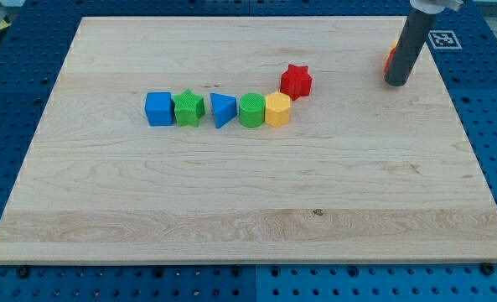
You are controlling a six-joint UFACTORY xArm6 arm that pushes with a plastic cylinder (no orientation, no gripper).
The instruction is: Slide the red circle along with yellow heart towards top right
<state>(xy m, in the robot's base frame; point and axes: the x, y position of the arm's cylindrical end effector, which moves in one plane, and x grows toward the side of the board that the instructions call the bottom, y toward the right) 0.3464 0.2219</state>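
- Nearest the camera, the pale wooden board (pixel 248 218) fills most of the view, lying on a blue perforated table (pixel 13 50).
- Five small plastic blocks form a row across the board's middle: from the view's left, a blue cube (pixel 158 109), a green star (pixel 188 108), a blue triangle (pixel 222 110), a green cylinder (pixel 251 110) and a yellow hexagonal block (pixel 277 110).
- Cube and green star touch; triangle stands just apart from the star; cylinder and yellow block touch.
- Just above the yellow block, toward the view's right, sits a red star-shaped block (pixel 296 81), close to it or touching at a corner.
- At the view's top right, the dark rod comes down to the board, my tip (pixel 396 84) resting well apart from the row.
- Behind the rod, against its left side, a sliver of red and yellow (pixel 391 53) shows; these appear to be the red circle and yellow heart, mostly hidden, their shapes impossible to make out.
- No gripper is fitted, so there is no open or closed state to report.
- No containers appear on the board.
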